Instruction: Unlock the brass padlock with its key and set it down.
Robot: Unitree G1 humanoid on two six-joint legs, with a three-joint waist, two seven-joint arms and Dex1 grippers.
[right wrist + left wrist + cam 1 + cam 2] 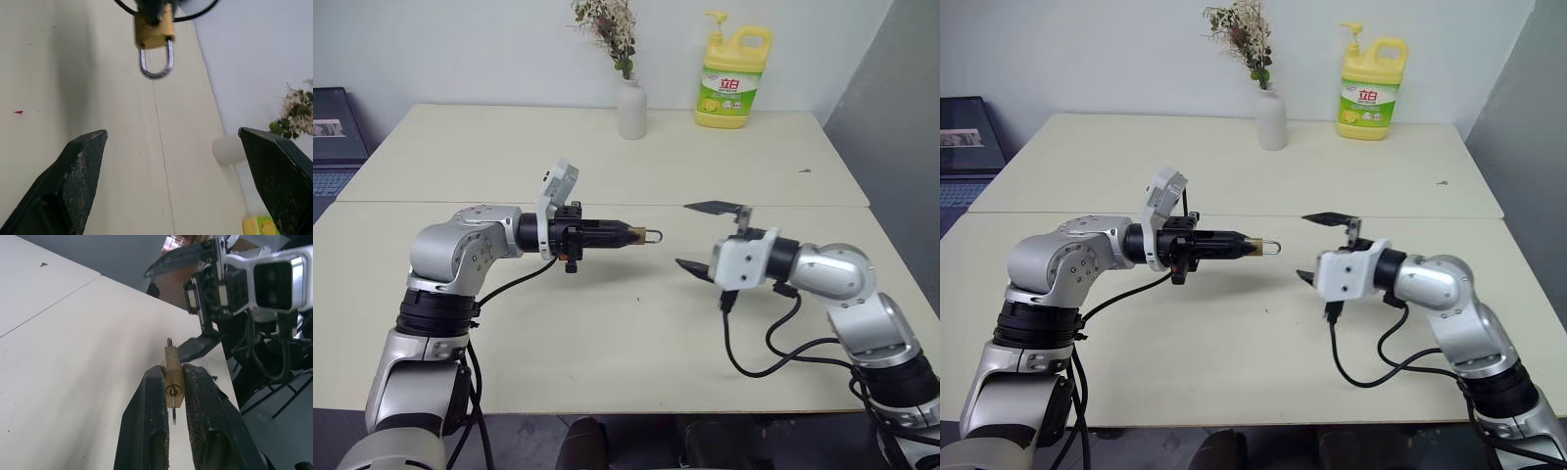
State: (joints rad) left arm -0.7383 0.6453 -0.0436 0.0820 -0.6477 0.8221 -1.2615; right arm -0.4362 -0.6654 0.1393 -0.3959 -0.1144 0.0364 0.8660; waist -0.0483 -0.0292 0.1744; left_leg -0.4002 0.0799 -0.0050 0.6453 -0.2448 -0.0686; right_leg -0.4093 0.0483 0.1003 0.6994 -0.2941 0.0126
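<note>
My left gripper [631,235] is shut on the brass padlock [171,367] and holds it level above the table, pinching the brass body between both fingers. The silver shackle [156,61] sticks out past the fingertips toward my right gripper [685,235]. A thin silvery sliver, the key [173,415], pokes out of the keyhole end between the fingers. The right gripper stands wide open a short way off from the shackle, facing it, with nothing between its fingers [78,161].
The padlock hangs over a cream table [607,333] made of two tops with a seam between them. At the far edge stand a white vase with dried flowers [631,106] and a yellow detergent bottle [734,83]. A laptop [335,137] sits far left.
</note>
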